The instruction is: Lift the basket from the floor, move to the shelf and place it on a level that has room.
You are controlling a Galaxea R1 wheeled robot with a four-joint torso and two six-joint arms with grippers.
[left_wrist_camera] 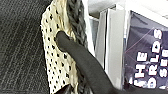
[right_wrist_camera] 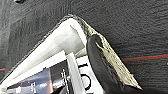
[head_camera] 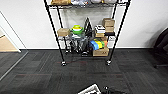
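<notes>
Basket held low at your base, shelf straight ahead across the floor.
Each wrist view shows one dark finger (left_wrist_camera: 75,55) pressed on the basket (left_wrist_camera: 56,50) wall; both sets look pinched on it. Uneven pinches could tilt it and spill the books, or it could clip the shelf (head_camera: 86,32) posts.

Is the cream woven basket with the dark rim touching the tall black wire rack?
Apart. The head view shows the basket near the robot, with a broad stretch of dark grey carpet between it and the rack.
</notes>
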